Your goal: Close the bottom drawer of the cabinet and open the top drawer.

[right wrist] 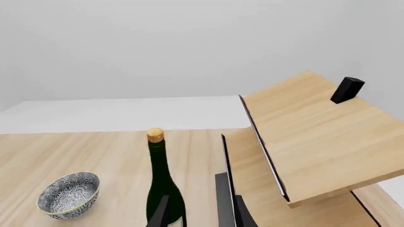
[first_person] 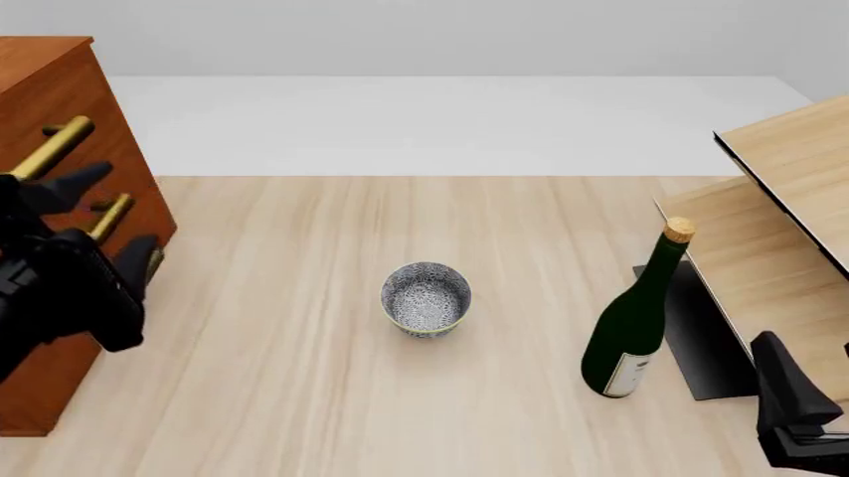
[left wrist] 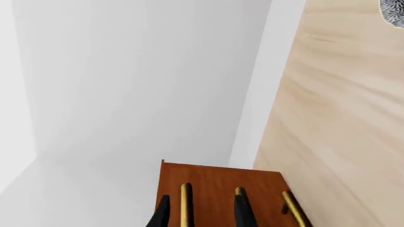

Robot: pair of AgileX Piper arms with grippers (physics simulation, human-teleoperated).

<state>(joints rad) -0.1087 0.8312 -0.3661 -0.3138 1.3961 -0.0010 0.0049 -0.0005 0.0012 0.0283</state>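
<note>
The reddish-brown cabinet (first_person: 51, 75) stands at the table's left edge. In the left wrist view the cabinet (left wrist: 215, 182) shows three brass bar handles on a front that looks flush. The top drawer (first_person: 34, 119) carries the highest handle (first_person: 54, 147). The bottom drawer (first_person: 40, 383) is partly hidden by my left arm, and its handle (left wrist: 294, 208) lies nearest the tabletop. My left gripper (first_person: 129, 206) is open in front of the cabinet, fingers spread around the top handle's height and a little short of the front. My right gripper (right wrist: 202, 213) is open and empty at the near right.
A speckled bowl (first_person: 426, 297) sits mid-table. A dark green corked bottle (first_person: 634, 323) stands just ahead of the right gripper (first_person: 800, 383). A pale wood shelf unit (first_person: 782, 159) fills the right side, with a small black block (right wrist: 347, 90) on its top.
</note>
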